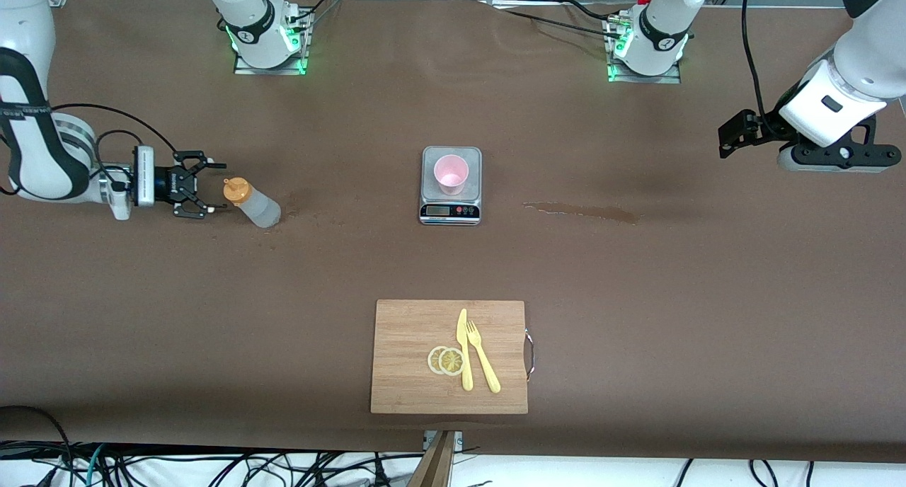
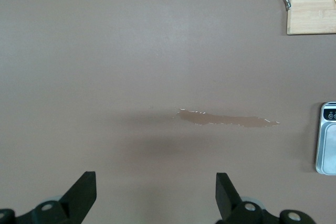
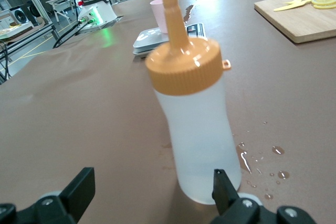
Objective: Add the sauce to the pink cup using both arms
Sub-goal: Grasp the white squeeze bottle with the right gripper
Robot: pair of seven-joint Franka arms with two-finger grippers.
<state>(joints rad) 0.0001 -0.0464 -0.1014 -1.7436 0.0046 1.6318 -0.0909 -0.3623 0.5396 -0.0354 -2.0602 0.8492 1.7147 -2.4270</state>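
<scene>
So the squeeze bottle (image 1: 253, 204) stands on the bench (image 1: 141, 317) just in front of the right gripper (image 1: 209, 187), whose wide-open fingers hold nothing, well apart from the pink cup (image 1: 451, 174) on the scale (image 1: 451, 211), while the left gripper (image 2: 155, 195) waits open over bare bench near a spill (image 2: 226, 120).

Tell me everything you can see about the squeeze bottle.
The squeeze bottle is small, translucent whitish plastic with an orange ribbed cap and a long nozzle. It looks almost empty. It stands upright on the brown table toward the right arm's end, with small brownish drops beside its base. The right gripper, open, is at cap height and is not gripping the bottle.
</scene>
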